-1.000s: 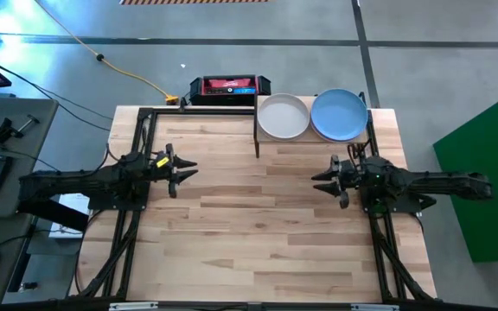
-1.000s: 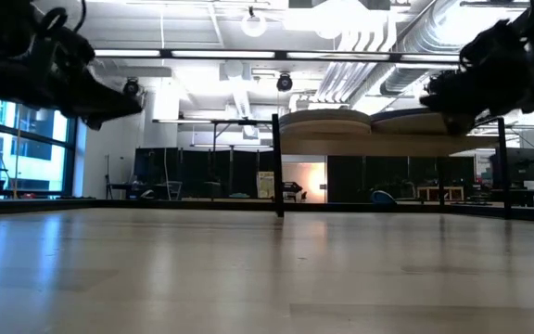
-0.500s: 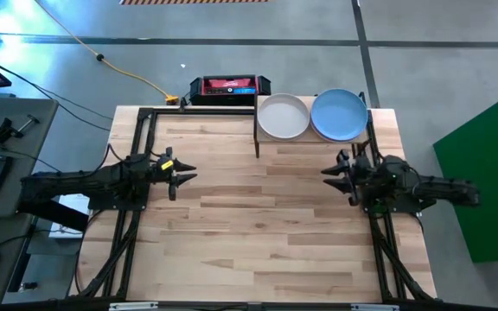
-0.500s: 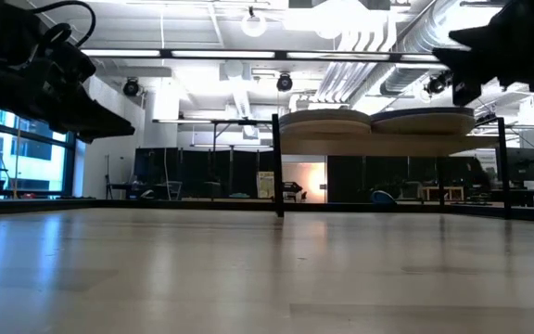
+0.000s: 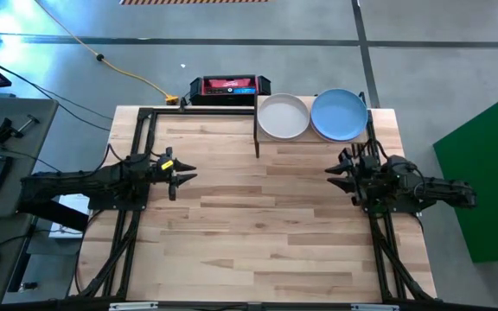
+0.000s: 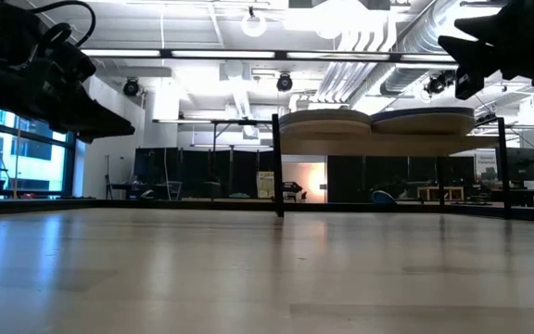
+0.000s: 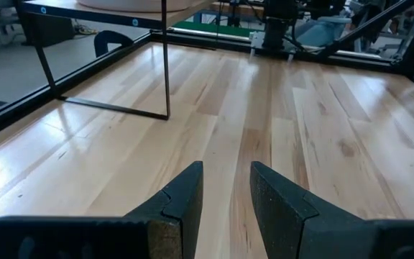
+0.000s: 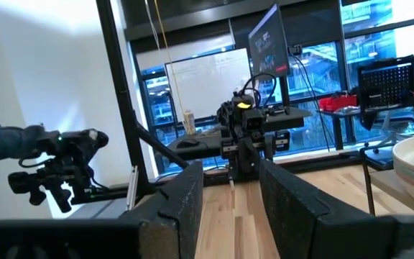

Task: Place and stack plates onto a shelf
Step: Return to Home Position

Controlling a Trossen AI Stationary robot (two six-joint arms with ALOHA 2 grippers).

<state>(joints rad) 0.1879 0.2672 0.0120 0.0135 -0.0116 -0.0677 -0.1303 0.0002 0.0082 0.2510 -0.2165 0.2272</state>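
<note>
Your worktop (image 5: 258, 242) is showing a wide stretch of bare wood in front of the shelf (image 6: 387, 146). The left claw (image 5: 186, 171) is hovering well off the shelf's left end and forward of it, fingers parted, gripping nothing. The right claw (image 5: 334, 175) is hanging just forward of the shelf's right half, apart from its front edge, released and empty. The plates (image 6: 327, 122) are sitting on the shelf in two piles just beside each other, spanning it end to end: a beige plate (image 5: 283, 116) topping the left pile, a blue plate (image 5: 340, 114) the right.
</note>
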